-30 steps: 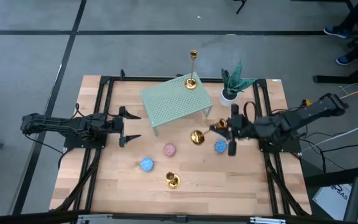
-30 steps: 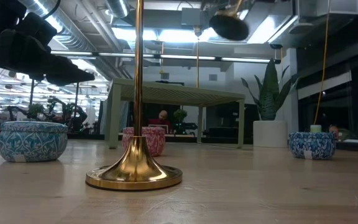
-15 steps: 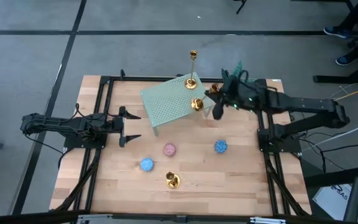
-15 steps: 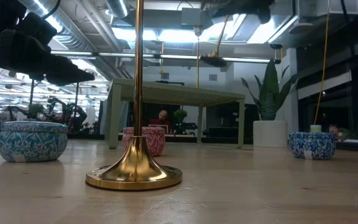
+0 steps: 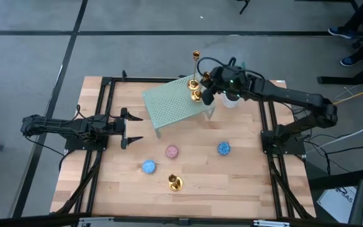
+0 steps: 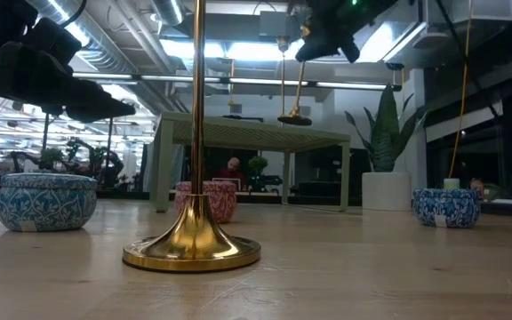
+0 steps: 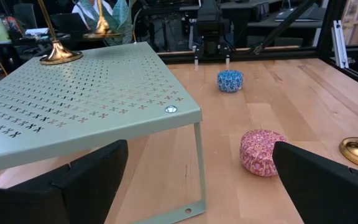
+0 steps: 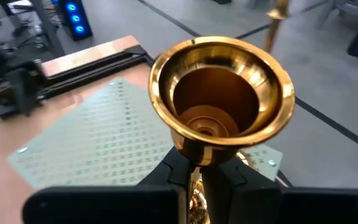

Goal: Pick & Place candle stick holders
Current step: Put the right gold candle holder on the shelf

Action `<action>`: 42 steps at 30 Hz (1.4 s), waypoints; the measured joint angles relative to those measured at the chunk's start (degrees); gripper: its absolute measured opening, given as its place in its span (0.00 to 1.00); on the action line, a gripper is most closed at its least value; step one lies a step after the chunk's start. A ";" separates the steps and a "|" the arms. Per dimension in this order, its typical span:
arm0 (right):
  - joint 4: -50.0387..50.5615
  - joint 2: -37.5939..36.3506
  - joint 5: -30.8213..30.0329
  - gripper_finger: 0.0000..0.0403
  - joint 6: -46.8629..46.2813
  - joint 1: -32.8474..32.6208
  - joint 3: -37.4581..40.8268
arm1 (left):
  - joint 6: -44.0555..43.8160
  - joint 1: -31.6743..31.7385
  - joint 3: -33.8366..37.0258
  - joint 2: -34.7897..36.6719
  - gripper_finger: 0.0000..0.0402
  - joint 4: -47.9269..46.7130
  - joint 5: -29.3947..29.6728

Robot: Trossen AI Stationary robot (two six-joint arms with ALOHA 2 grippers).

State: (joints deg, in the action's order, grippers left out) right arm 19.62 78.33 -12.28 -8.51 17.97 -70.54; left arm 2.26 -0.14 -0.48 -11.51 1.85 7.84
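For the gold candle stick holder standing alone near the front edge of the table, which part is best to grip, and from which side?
Grip the thin stem of the front candle stick holder from the side. It stands upright on a wide round base, nothing close beside it; the pink tin and blue tin are apart.

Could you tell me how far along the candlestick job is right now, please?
One tall candlestick already stands on the green perforated shelf. The right gripper, jaws shut on a second candlestick, holds it tilted just above the shelf top beside the first; it is not yet set down. A third candlestick stands on the table near the front edge, untouched. The left gripper waits with jaws open at the table's left side.
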 joint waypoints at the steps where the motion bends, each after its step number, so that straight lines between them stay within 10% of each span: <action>1: 0.08 0.37 0.07 0.05 -0.07 0.60 -0.03 | 0.00 -0.02 0.01 0.00 1.00 0.00 0.00; 31: 2.51 1.92 -0.10 0.07 -1.33 3.27 -0.01 | 0.00 -0.01 0.01 0.00 1.00 0.02 0.00; 42: 2.73 1.89 -0.15 0.32 -1.49 3.24 -0.01 | 0.01 0.00 0.00 0.00 1.00 0.02 0.00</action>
State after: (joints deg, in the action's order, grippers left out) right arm 22.35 80.23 -12.42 -10.00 21.21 -70.54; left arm 2.27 -0.14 -0.48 -11.51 1.87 7.84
